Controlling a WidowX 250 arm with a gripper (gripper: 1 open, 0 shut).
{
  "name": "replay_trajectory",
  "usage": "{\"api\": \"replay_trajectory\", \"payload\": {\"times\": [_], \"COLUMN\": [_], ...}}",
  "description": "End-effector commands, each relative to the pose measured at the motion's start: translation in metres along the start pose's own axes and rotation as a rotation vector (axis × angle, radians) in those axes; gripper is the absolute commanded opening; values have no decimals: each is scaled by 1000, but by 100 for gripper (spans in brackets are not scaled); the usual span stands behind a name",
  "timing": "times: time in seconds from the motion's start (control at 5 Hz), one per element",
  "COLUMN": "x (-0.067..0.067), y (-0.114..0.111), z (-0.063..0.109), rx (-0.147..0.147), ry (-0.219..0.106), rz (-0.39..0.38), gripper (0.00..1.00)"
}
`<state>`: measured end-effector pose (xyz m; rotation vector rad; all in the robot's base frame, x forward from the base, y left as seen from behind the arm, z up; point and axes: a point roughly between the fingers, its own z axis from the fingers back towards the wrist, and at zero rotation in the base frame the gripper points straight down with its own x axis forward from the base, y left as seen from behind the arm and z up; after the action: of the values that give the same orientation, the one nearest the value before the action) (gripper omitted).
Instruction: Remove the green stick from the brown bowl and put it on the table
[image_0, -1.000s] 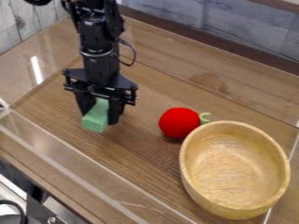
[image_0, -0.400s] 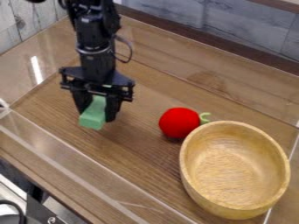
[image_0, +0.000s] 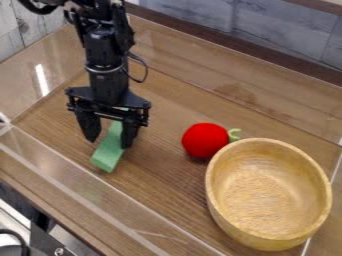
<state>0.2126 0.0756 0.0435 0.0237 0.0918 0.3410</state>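
The green stick (image_0: 110, 150) sits on the table (image_0: 160, 195) left of the red fruit (image_0: 203, 140) and well apart from the brown bowl (image_0: 269, 193), its long axis tilted, upper end leaning right. The end effector (image_0: 110, 128) points down over it with fingers spread apart. Its right finger hides the stick's top, so contact there is unclear.

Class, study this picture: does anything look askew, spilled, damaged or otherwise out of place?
No: the green stick lies flat on the table beneath the open claw's fingers. The brown bowl sits upright and empty.
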Motion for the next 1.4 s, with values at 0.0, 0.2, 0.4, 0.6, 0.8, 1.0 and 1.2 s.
{"api": "replay_trajectory", "payload": {"times": [0.0,0.2,0.4,0.6,0.8,1.0,1.2], "x": [14,18,19,21,24,28,20], "y": [2,2,4,6,7,8,9], "z": [18,22,17,15,18,15,20], "rx": [0,-6,-11,-17,-22,-19,-20], "ry": [-43,-42,-34,-26,-24,-17,-12], "rz": [-51,-100,-52,-4,-21,-41,-71], "gripper": [100,100,100,100,100,100,100]}}
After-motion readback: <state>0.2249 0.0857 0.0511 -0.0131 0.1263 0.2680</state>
